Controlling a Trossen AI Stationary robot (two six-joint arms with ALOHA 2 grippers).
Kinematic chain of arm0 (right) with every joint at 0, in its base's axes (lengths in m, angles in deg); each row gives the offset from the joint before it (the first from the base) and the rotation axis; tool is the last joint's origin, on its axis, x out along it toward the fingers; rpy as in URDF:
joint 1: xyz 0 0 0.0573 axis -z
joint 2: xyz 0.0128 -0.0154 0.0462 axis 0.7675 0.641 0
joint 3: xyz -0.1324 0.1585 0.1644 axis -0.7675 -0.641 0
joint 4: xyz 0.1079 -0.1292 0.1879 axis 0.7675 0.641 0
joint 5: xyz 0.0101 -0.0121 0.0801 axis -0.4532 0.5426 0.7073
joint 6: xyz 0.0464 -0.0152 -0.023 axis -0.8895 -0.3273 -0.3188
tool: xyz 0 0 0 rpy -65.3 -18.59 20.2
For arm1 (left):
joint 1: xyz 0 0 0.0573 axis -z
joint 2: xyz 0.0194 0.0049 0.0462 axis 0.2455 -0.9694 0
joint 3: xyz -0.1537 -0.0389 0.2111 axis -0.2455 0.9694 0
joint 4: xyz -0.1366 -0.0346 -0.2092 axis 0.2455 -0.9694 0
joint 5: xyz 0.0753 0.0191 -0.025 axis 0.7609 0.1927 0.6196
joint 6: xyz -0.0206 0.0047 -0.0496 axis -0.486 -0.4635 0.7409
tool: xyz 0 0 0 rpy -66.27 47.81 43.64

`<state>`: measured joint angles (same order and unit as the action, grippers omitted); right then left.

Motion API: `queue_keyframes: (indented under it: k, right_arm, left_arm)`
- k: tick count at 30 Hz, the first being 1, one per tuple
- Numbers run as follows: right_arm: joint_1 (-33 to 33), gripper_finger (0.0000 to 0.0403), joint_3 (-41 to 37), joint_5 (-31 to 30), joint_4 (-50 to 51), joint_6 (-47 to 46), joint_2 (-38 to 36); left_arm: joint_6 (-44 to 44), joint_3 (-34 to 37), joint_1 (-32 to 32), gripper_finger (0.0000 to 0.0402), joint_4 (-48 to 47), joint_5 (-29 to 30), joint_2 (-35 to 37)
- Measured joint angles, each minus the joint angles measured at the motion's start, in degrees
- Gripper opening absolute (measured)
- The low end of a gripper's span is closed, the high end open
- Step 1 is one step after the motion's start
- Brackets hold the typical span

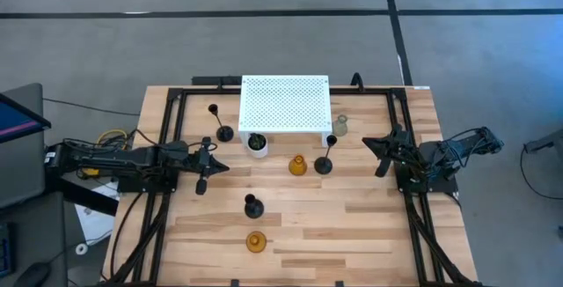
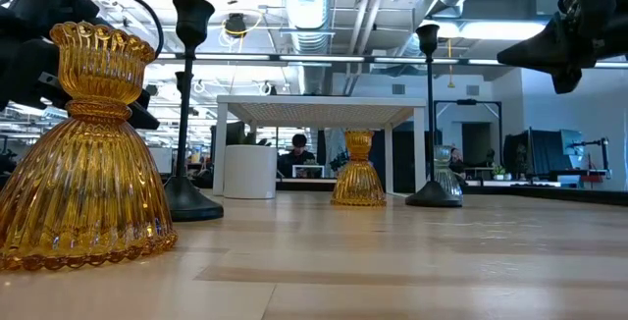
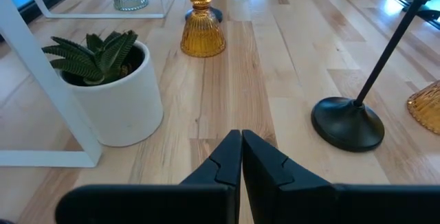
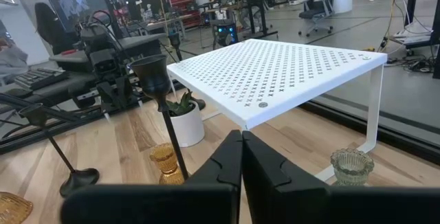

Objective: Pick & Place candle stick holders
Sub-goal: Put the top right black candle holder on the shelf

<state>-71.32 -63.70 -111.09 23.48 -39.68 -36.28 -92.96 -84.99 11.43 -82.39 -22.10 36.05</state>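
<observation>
The candle stick holders stand upright on their bases on the wooden table. The three black ones are all tall. Two are amber glass. A clear glass one stands by the white shelf's leg. My left gripper hovers shut at the table's left, pointing at the plant pot and the amber holder. My right gripper hovers shut at the right side, facing the black holder.
A white perforated shelf stands on legs at the table's far middle. A white pot with a green plant sits at its near left corner. Black frame rails run along both table sides. Bare wood lies between the holders.
</observation>
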Motion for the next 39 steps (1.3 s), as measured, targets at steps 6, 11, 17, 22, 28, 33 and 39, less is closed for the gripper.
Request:
queue_keyframes:
  k: [6,11,17,22,28,33,39]
  right_arm:
    - [0.02,0.0,0.0,0.0,0.0,0.0,0.0]
    - [0.0,0.0,0.0,0.02,0.0,0.0,0.0]
    - [0.02,0.0,0.0,0.0,0.0,0.0,0.0]
    - [0.0,0.0,0.0,0.02,0.0,0.0,0.0]
    - [0.02,0.0,0.0,0.0,0.0,0.01,-0.01]
    - [0.02,0.0,0.0,0.01,0.0,0.02,0.0]
    - [0.0,0.0,0.0,0.0,0.0,0.02,-0.01]
  left_arm:
    - [0.0,0.0,0.0,0.0013,0.31,0.0,0.0]
    - [0.02,0.0,0.0,0.0013,0.52,0.0,0.0]
    - [0.0,0.0,0.0,0.0013,0.64,0.0,0.0]
    - [0.0,0.0,0.0,0.0013,0.72,0.0,0.0]
    - [0.42,0.0,-0.02,0.0013,2.05,0.0,0.02]
    - [3.96,0.0,-0.02,0.0013,5.16,0.0,0.02]
    - [10.19,0.0,0.14,0.0013,10.23,-1.45,0.08]
